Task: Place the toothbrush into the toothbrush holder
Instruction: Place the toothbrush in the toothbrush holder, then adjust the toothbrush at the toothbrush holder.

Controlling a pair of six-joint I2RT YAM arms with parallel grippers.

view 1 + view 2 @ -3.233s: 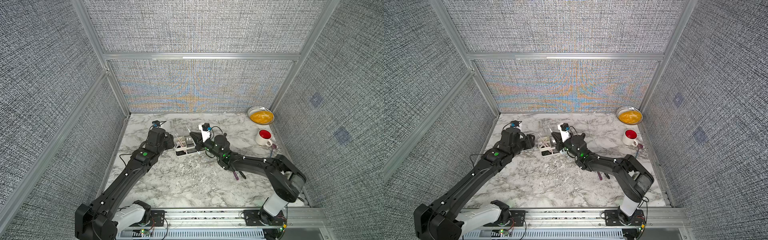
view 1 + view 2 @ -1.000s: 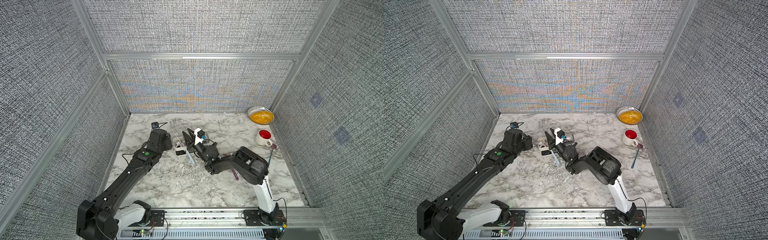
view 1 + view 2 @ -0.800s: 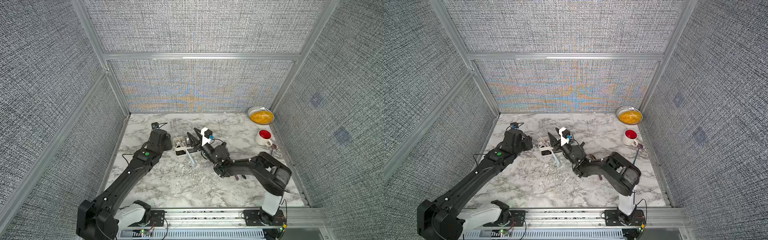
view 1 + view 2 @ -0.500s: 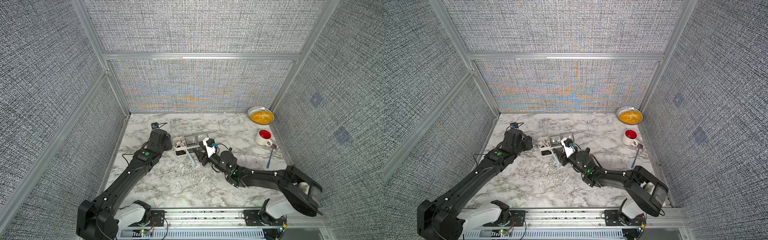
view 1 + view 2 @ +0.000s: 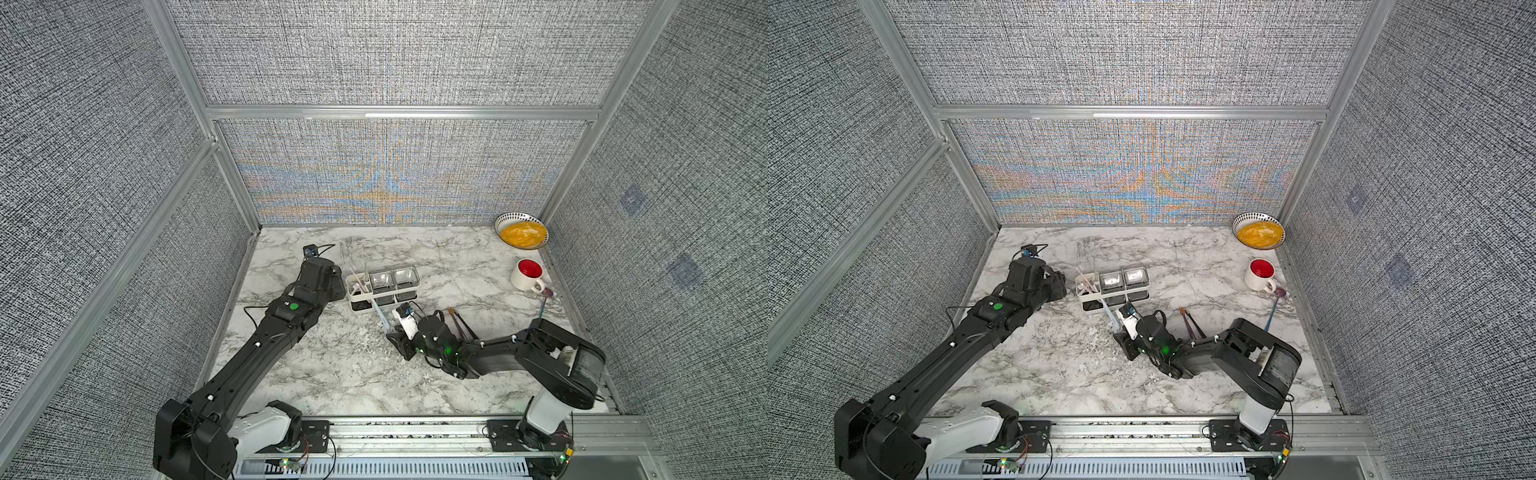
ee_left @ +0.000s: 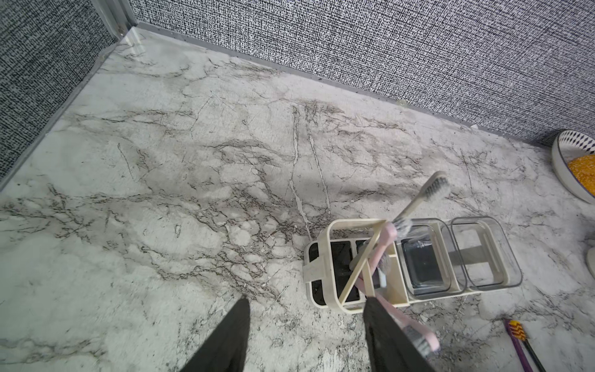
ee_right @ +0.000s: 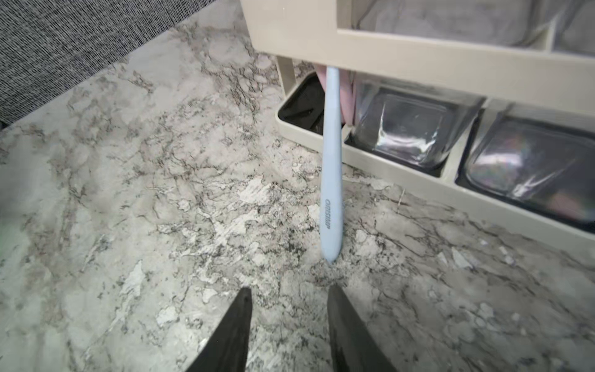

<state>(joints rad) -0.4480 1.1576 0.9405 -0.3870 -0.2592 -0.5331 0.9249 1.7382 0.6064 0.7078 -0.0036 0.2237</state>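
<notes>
Fingers [image 7: 231, 328] of the right pincer [image 7: 288, 290] stand apart with only bare bench [image 7: 128, 193] between them; it grasps nothing. Just ahead of its tips, nearly in line with the gap, rests the rounded end of the pale blue toothbrush [image 7: 331, 180]. From there the handle slants up and away from the pincer. It crosses the base lip of the toothbrush holder [image 7: 418, 54] and goes under its upper rail into the end section, where the head is hidden. The brush therefore looks only half placed, with one end in the holder and the other propped outside on the bench. Further out and to one side sit the holder's two clear cups [image 7: 412, 128].

The left pincer [image 6: 306, 301] is likewise parted and empty, beside the holder's end section. There a pink toothbrush [image 6: 383, 248] and a beige toothbrush [image 6: 433, 188] cross the diagonal bar. One left finger overlaps the pink brush in the wrist view; whether they touch cannot be told.

The blue brush is probably light, stiff and smooth-skinned. It should lift easily but could slip or swivel in a loose grip. The best hold seems to be across the broad part of the handle by the printed lettering, nearest the right pincer and clear of the tapering neck. The holder also looks light and open-framed, so levering the brush against the rail might shift or tip it.
</notes>
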